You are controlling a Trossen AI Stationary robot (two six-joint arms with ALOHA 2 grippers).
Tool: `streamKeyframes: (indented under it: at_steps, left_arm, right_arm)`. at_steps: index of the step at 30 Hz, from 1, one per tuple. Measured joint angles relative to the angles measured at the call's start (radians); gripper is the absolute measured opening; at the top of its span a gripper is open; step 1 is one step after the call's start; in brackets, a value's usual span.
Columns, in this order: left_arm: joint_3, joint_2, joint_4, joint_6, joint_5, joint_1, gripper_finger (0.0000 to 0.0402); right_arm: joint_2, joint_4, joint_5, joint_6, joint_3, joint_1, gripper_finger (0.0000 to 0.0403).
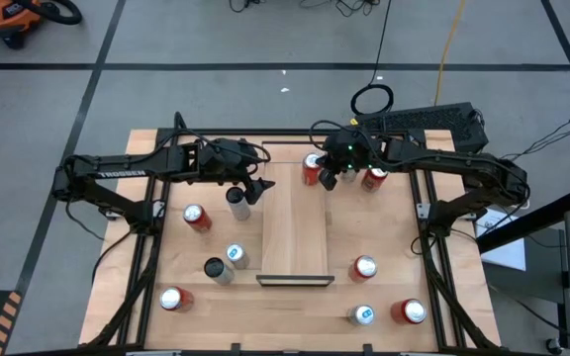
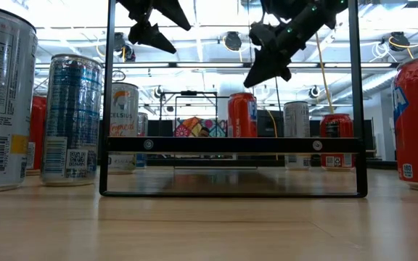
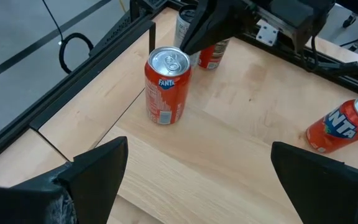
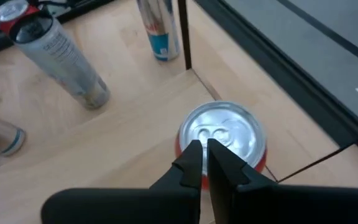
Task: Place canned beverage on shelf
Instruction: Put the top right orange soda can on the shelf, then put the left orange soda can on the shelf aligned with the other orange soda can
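1. Right gripper (image 4: pixel 204 163): fingers together, poised over the Fanta can (image 1: pixel 312 169) on the shelf (image 1: pixel 294 232).
2. Advice: spread fingers before descending; grip the can's sides.
3. Left gripper (image 3: pixel 197 180): fingers apart, holding nothing, waiting nearby.

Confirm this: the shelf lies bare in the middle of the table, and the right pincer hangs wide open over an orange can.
Not quite: the right pincer is shut, not open, as the right wrist view shows. It does hang over the orange can, but the shelf isn't bare: that can stands on it.
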Motion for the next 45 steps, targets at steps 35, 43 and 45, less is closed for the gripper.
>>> streamKeyframes:
  at_steps: [35, 43, 45]
  left_arm:
    - [0.001, -0.001, -0.001, -0.102, 0.097, 0.0, 0.0398]
    - [0.099, -0.048, -0.119, -0.158, 0.245, -0.012, 0.0362]
    - [0.129, -0.062, -0.185, -0.158, 0.247, -0.023, 0.0349]
  right_arm:
    - [0.034, -0.313, 0.02, 0.194, 0.293, 0.092, 0.0]
    - [0.031, -0.474, -0.078, 0.311, 0.372, 0.236, 0.0]
    - [0.027, -0.482, -0.097, 0.329, 0.372, 0.272, 0.0]
